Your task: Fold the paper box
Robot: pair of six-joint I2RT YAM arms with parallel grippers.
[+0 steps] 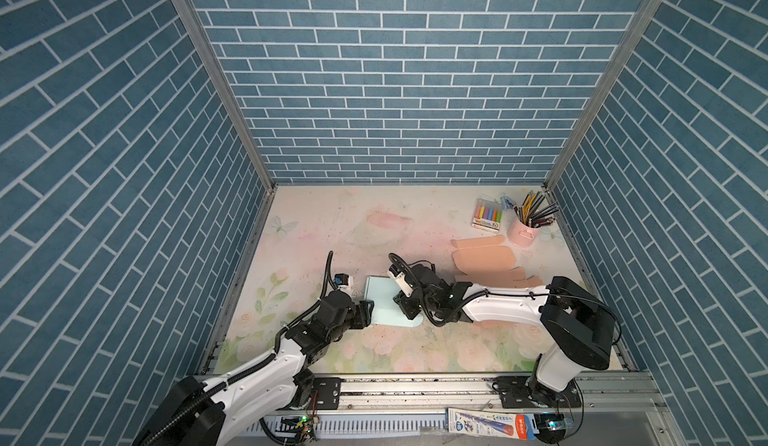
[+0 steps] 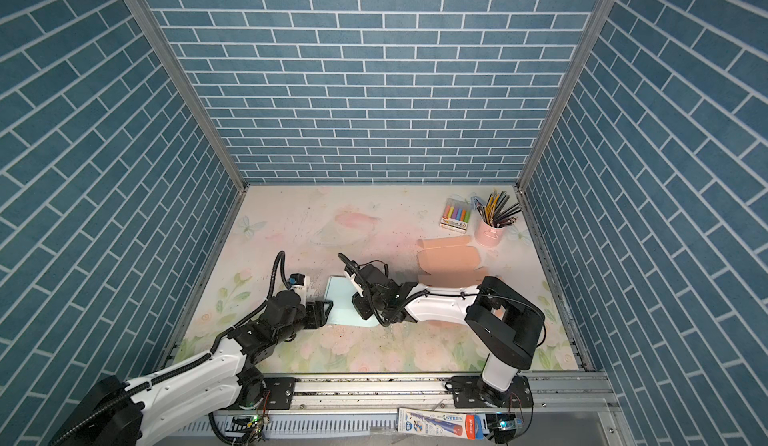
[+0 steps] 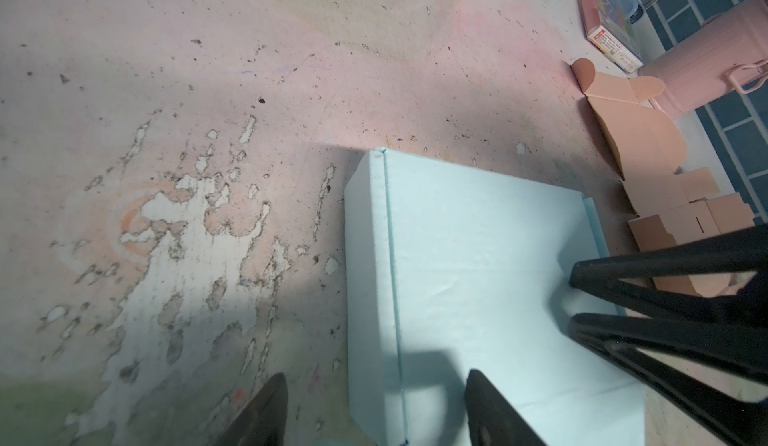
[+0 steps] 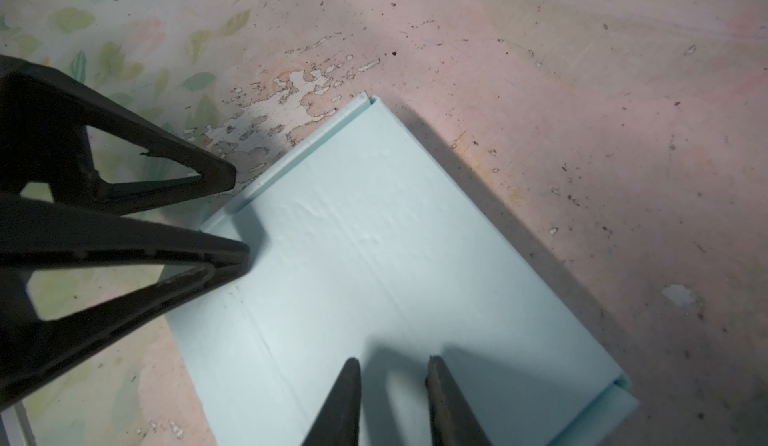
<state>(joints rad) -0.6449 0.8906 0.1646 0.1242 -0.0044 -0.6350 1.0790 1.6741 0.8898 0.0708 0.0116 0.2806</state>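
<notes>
You're in a staged robot lab cell — printed blue-brick panels (image 1: 399, 91) on aluminium framing (image 1: 214, 70), floral desk mat (image 1: 332, 224), mounting rail (image 1: 415, 386) along the desk's near edge.

Plain pale aqua is seen on paper box (image 1: 384, 300). Table (image 1: 332, 224) is covered w/ pastel floral print: pinks, greens, cream; white worn patches (image 3: 199, 224) are noted at box's 9-10 o'clock. Walls (image 1: 395, 91) are patterned as blue brick w/ white joints. At box's 2 o'clock, card blanks (image 1: 484, 257) are coloured peach. At 1 o'clock, cup (image 1: 521, 232) is pink, marker pack (image 1: 487, 215) multi-coloured. Arms (image 1: 498, 311) are finished white & black.
</notes>
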